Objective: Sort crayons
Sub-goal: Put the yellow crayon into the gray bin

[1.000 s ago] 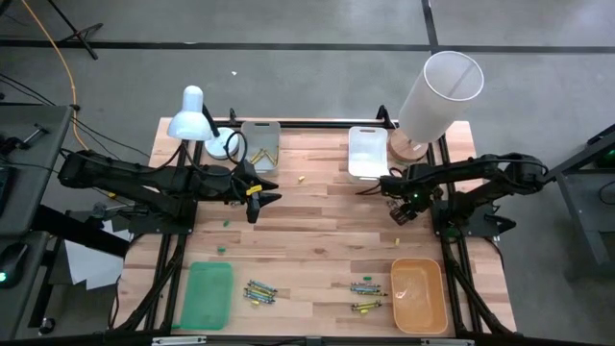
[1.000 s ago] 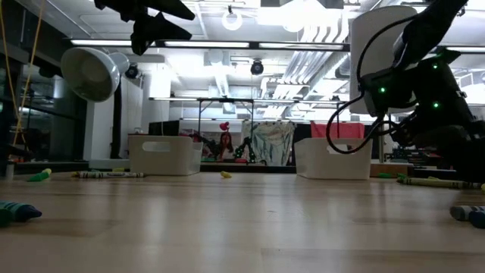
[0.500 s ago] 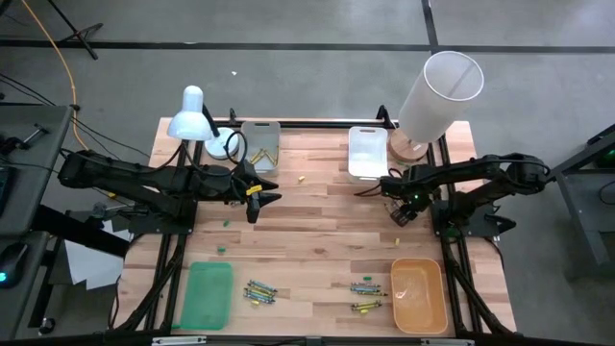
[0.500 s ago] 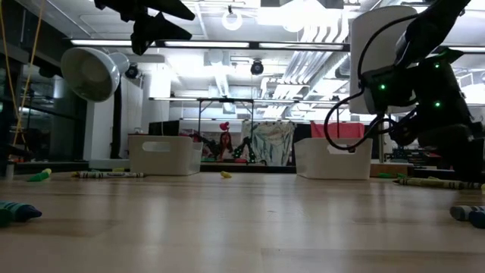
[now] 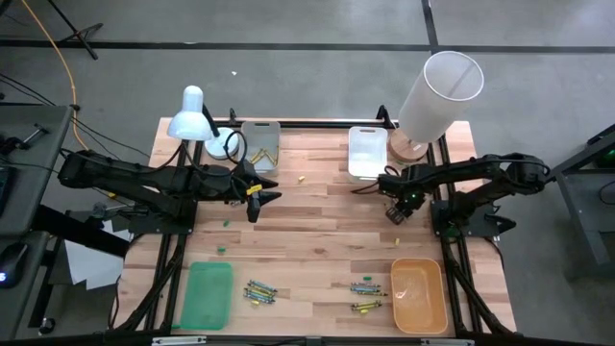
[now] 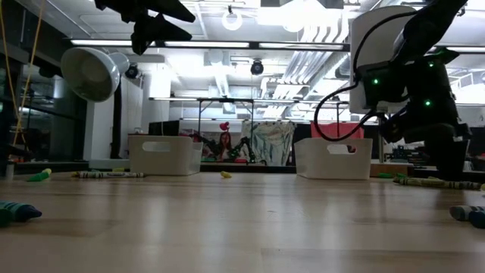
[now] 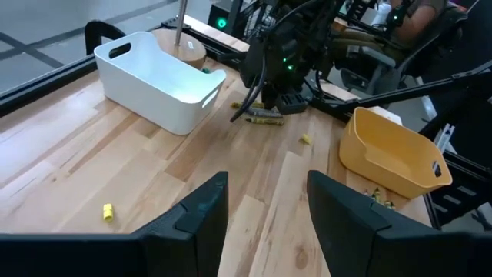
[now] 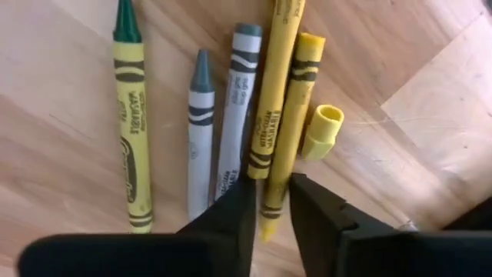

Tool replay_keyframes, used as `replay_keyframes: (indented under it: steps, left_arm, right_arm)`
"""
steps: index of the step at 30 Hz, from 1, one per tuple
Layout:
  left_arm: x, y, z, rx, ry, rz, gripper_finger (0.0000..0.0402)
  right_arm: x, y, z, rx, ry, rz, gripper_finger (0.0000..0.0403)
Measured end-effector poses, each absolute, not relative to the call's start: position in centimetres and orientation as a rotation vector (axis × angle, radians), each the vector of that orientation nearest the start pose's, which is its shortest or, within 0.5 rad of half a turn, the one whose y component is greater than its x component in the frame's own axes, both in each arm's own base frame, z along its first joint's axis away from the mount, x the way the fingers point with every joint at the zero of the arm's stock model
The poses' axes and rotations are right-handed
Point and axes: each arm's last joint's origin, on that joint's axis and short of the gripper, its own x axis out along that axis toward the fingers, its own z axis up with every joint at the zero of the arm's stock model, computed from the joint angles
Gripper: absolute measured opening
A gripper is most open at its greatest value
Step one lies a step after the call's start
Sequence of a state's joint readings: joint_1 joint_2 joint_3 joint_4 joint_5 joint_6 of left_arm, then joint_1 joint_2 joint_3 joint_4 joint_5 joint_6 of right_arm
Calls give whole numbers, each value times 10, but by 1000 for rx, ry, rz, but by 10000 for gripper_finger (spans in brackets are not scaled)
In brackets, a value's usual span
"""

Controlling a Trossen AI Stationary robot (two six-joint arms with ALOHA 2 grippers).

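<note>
**Fingers straddle a yellow crayon at the right-side row**

Crayons lie side by side under the right gripper (image 8: 269,211): a yellow-green one (image 8: 129,123), two grey ones (image 8: 201,131), a long yellow one (image 8: 273,85) and a shorter yellow one (image 8: 290,115), with a yellow stub (image 8: 321,131) just beside it. Their long axes run straight ahead from the wrist, in line with the fingers. The fingers stand narrowly apart, one either side of the long yellow crayon's near end; whether they already pinch it I cannot tell.

In the high view this gripper (image 5: 396,210) sits near the table's right side, just in front of the white bin (image 5: 366,154), well apart from the orange tray (image 5: 418,294). Neighbouring crayons touch or nearly touch, so room is tight sideways and open only upward.

The left gripper (image 5: 269,198) hangs open above the table's middle-left, farther from this row. More crayons (image 5: 259,290) lie near the green tray (image 5: 208,294).
</note>
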State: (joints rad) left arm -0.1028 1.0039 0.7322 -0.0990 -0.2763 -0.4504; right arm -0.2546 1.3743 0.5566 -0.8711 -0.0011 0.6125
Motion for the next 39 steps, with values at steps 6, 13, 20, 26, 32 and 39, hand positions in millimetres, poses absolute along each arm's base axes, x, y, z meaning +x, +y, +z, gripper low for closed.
replay_keyframes:
  steps: [6, 13, 20, 26, 32, 39]
  left_arm:
    - [219, -12, 284, -377, 316, 263, 165]
    - [214, -6, 292, -405, 276, 278, 165]
    - [203, -1, 316, -383, 181, 272, 165]
    - [191, -1, 326, -358, 133, 261, 165]
    - [190, -1, 326, -356, 137, 263, 165]
    - [219, -1, 313, -298, 164, 281, 165]
  right_arm:
    - [159, -41, 126, 684, 1586, -722, 17]
    - [160, -41, 134, 662, 1592, -701, 3]
    - [164, -36, 172, 613, 1535, -671, 1]
    - [182, -25, 217, 588, 1258, -524, 1]
    - [230, -7, 263, 554, 647, -228, 1]
    - [276, 7, 285, 384, 199, -69, 0]
